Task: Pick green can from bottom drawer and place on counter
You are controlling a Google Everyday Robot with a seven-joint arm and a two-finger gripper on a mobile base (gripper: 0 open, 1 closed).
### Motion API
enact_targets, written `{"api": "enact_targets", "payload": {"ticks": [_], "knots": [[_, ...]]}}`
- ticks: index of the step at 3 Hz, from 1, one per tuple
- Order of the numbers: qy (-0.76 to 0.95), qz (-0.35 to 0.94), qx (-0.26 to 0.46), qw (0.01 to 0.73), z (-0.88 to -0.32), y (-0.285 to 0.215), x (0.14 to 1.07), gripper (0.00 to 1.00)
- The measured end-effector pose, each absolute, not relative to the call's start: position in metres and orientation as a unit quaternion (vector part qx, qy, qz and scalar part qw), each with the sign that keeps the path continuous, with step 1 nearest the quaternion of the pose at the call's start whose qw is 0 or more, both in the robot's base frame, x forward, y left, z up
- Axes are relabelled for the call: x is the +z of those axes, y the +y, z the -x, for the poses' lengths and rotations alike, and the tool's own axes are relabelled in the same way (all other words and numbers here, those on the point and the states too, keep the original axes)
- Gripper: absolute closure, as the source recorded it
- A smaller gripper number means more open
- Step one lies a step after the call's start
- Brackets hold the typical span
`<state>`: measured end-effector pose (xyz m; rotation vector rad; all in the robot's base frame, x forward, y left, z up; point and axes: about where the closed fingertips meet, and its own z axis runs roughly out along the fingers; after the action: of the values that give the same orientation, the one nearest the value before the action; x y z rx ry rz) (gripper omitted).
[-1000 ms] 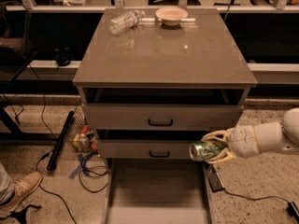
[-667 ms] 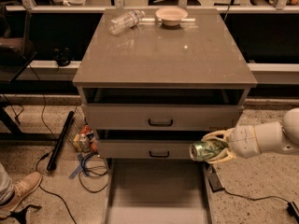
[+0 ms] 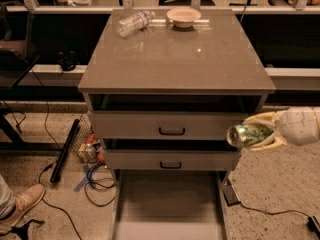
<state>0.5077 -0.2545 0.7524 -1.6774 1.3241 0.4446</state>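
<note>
My gripper [image 3: 257,132] reaches in from the right edge and is shut on the green can [image 3: 248,135], which lies sideways with its silver end pointing left. It hangs in the air at the cabinet's right front corner, level with the upper handled drawer and below the counter [image 3: 175,59]. The bottom drawer [image 3: 169,204] is pulled out toward me, its flat floor bare.
A clear plastic bottle [image 3: 134,22] lies at the counter's back left and a pale bowl [image 3: 183,16] at the back middle. Two drawers with black handles [image 3: 171,131] sit above the bottom one. Cables, a black pole [image 3: 65,150] and small items lie on the floor at left.
My gripper has lifted the green can from beside the lower handled drawer up to the level of the upper one. Nothing on the counter has moved.
</note>
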Motion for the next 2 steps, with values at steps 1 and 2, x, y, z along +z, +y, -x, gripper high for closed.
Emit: {"api": "enact_targets", "payload": {"ticks": [1, 2], "knots": [[0.544, 0.667, 0.18, 0.476, -0.52, -0.272, 0.804, 1.0], [0.546, 0.656, 0.184, 0.487, -0.537, -0.271, 0.844, 1.0]]}}
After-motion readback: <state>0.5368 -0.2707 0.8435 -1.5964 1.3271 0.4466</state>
